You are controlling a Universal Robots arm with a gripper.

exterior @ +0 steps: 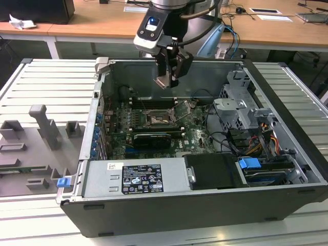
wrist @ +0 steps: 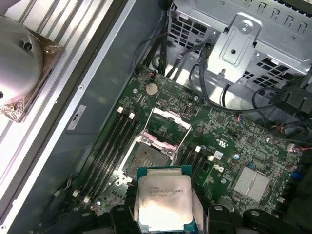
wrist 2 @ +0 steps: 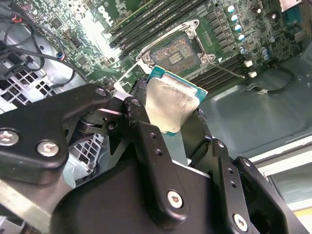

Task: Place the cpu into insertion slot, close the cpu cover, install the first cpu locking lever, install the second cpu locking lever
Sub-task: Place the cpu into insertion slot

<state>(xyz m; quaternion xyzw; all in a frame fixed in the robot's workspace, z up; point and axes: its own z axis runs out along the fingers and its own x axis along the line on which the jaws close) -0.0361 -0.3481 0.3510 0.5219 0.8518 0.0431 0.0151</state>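
Inside the open case (exterior: 154,218), the slot (exterior: 156,119) lies bare on the green board. High above it, well apart, the gripper (exterior: 168,81) hangs with its jaws clamped on the cpu (wrist: 165,204), metal top showing. Just beside the slot, toward the exterior view's right, the cover (exterior: 181,109) stands tilted up.

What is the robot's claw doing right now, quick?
The gripper: holding the cpu, which is not yet in the insertion slot.
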